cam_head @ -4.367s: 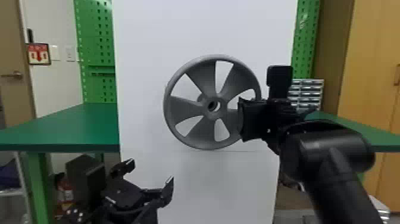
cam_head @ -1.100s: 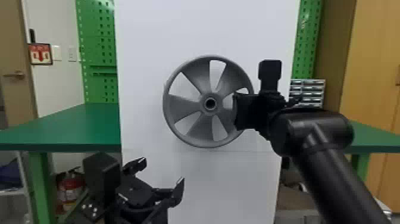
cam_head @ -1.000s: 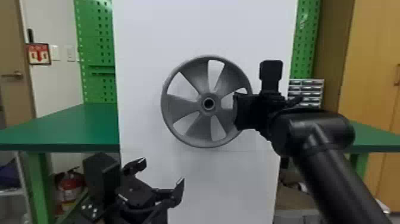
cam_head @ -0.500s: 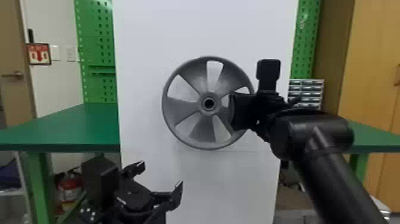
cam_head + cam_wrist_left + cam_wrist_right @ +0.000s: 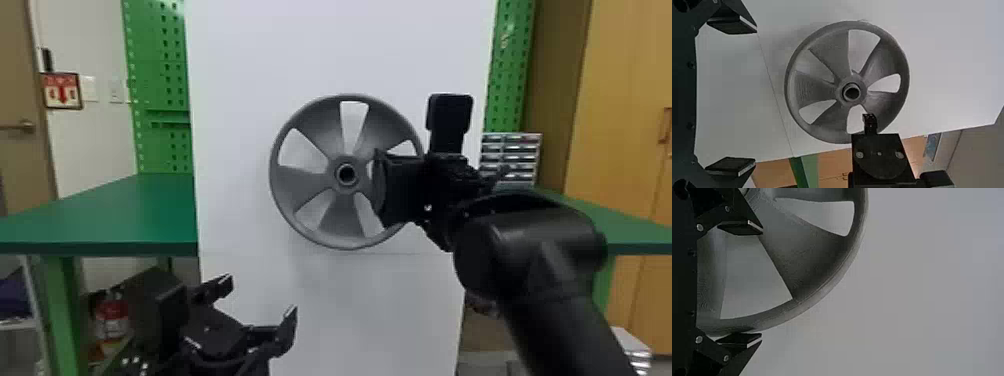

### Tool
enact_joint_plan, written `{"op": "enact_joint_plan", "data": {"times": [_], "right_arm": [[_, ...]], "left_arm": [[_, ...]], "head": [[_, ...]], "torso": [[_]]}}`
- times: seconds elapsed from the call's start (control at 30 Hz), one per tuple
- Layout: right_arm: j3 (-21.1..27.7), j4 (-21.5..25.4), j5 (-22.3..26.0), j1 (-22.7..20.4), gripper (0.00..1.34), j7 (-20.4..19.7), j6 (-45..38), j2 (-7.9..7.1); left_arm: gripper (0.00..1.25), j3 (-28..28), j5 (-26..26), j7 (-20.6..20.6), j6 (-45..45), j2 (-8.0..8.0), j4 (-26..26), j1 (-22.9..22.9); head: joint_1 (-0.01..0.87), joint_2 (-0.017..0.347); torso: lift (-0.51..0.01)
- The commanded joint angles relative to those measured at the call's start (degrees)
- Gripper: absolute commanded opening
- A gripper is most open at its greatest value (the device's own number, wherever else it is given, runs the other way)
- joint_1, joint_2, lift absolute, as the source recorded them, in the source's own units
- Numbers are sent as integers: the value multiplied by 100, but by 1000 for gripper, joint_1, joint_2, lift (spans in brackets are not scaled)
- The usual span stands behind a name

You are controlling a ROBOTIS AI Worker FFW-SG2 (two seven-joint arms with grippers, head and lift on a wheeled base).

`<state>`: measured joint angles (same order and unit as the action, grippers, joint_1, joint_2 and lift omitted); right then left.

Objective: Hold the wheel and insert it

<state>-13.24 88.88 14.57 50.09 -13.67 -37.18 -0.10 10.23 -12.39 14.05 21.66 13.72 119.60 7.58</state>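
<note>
The right gripper (image 5: 386, 190) overlaps the right side of the grey five-spoked wheel (image 5: 320, 192), which stands upright before the white panel (image 5: 235, 125). Within the hub of the wheel (image 5: 885, 58) a round tube end shows in the left wrist view. One finger pad (image 5: 736, 228) of the right gripper (image 5: 744, 282) lies over a spoke, the other beside the outer rim of the wheel (image 5: 809, 266); the fingers stand apart. Low at left, the left gripper (image 5: 254, 309) is open and holds nothing. In its wrist view, the left gripper (image 5: 736, 96) frames bare panel.
Green tables (image 5: 115, 215) flank the panel on both sides. A drawer cabinet (image 5: 515, 155) stands behind the right arm. A red extinguisher (image 5: 112, 317) sits under the left table, near the left arm.
Over the last half second my right gripper has shifted left across the wheel, which has turned slightly counterclockwise. Since the oldest frame, the wheel's tilt has also changed. My left gripper stays low.
</note>
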Motion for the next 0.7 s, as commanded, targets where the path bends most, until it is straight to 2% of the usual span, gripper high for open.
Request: {"op": "enact_joint_plan", "data": {"times": [0.0, 0.2, 0.4, 0.67], "right_arm": [[-30, 393, 20, -324, 1009, 75, 0, 15], [-38, 833, 37, -711, 1009, 145, 0, 15], [-82, 1167, 37, -1098, 1006, 172, 0, 15], [-126, 1518, -24, -1581, 1003, 180, -18, 15]], "left_arm": [[1147, -73, 0, -7, -12, 0, 46, -55], [1147, -144, 0, -7, -48, -36, 64, -116], [1147, -320, 70, -7, -56, -141, 143, -266], [1147, -381, 88, -7, -56, -141, 195, -310]], "head": [[210, 9], [210, 9], [210, 9], [210, 9]], "torso": [[-442], [-442], [-442], [-442]]}}
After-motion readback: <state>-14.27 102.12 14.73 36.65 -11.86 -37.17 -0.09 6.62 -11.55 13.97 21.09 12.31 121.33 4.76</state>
